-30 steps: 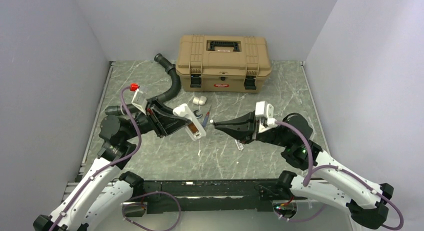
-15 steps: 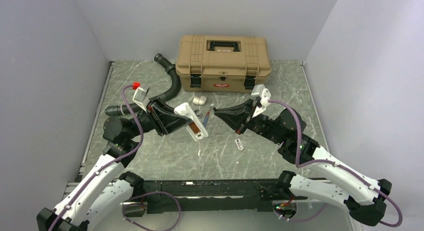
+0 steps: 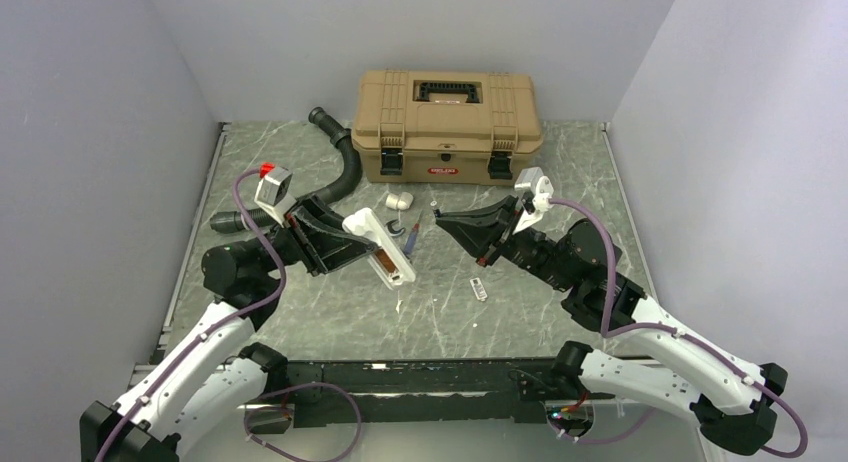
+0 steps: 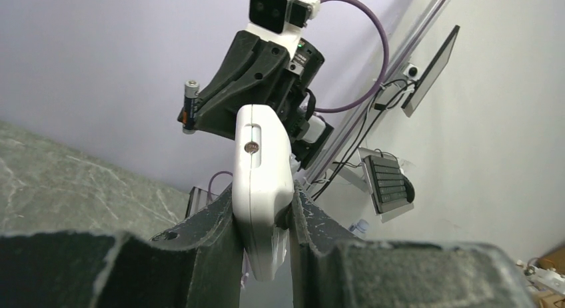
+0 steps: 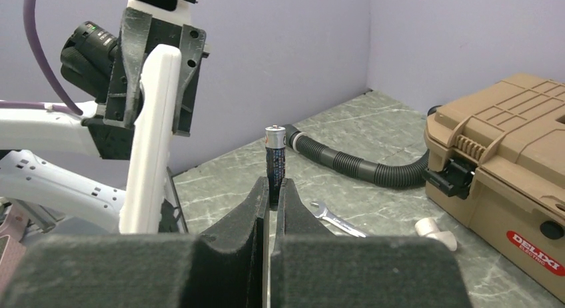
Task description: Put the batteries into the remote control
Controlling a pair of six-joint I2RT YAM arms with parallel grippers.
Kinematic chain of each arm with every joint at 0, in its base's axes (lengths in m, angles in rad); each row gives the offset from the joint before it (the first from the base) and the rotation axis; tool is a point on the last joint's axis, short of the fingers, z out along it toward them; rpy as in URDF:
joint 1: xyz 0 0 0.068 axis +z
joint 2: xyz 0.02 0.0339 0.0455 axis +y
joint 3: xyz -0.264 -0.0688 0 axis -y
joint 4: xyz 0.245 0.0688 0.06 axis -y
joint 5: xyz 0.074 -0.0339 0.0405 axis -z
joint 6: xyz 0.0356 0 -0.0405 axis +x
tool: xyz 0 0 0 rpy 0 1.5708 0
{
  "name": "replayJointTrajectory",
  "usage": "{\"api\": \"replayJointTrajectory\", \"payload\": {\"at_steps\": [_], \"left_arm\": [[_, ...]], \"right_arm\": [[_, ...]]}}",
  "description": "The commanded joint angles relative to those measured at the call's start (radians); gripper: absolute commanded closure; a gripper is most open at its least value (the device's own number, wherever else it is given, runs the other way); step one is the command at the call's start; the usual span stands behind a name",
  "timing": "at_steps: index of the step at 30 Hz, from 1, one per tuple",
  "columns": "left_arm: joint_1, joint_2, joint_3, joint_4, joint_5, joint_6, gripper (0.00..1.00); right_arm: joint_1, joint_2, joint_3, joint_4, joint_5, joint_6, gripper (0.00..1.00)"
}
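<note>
Shift, R arm: right gripper (image 3: 443, 219) has been drawn back from the remote control (image 3: 384, 254) and moved twd the far side within the last sec. Its tip, almost touching the handset's lower end before, is now clearly apart from it.
Shift, L arm: left gripper (image 4: 263, 211) has stayed nearly in place. The handset is kept at abt the same tilt.
Meaning: no cell is judged seated yet. The approach looks to have been broken off for re-alignment, so insertion is still to be done.
Loose piece: small pale strip (image 3: 479, 288) is seen on the table (image 3: 440, 312) by the R arm, nearest the bases. Whether it is the cover can't be told.
L jaws: closed on the handset's broad faces, approx mid-body. One end sticks out well past the pads, the other hangs behind them (L wrist view).
Bay: a brownish open recess is seen on the handset's upper face in the top view. Contents too small to tell.
R jaws: nearly closed, w/ the battery (image 5: 275, 163) pinched at its lower end and held upright, cap end up.
Battery vs handset: held beside and beyond the handset, not over the bay. No contact is seen.
Farther back: wrench (image 5: 336, 221), white stub (image 3: 400, 199), hose (image 3: 345, 172) and toolbox (image 3: 445, 112) lie behind, not involved.
</note>
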Motion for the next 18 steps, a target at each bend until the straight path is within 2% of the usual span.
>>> {"api": "replayJointTrajectory", "payload": {"at_steps": [1, 5, 9, 12, 15, 18], "left_arm": [[-0.004, 0.018, 0.0, 0.157, 0.035, -0.058, 1.0], [-0.003, 0.02, 0.013, 0.157, 0.056, -0.037, 1.0], [-0.004, -0.001, 0.047, -0.012, 0.068, 0.054, 1.0], [-0.004, -0.033, 0.099, -0.345, 0.005, 0.203, 1.0], [-0.004, -0.043, 0.176, -0.775, -0.197, 0.354, 1.0], [-0.003, -0.008, 0.204, -0.951, -0.335, 0.358, 1.0]], "right_arm": [[0.0, -0.013, 0.011, 0.008, 0.023, 0.005, 1.0], [0.0, -0.015, 0.001, 0.01, 0.028, -0.007, 1.0], [0.0, -0.016, -0.004, 0.014, 0.033, -0.016, 1.0], [0.0, -0.013, -0.007, 0.012, 0.042, -0.02, 1.0], [-0.001, 0.002, -0.007, -0.008, 0.06, -0.031, 1.0], [0.0, 0.047, 0.03, -0.071, 0.087, -0.017, 1.0]]}}
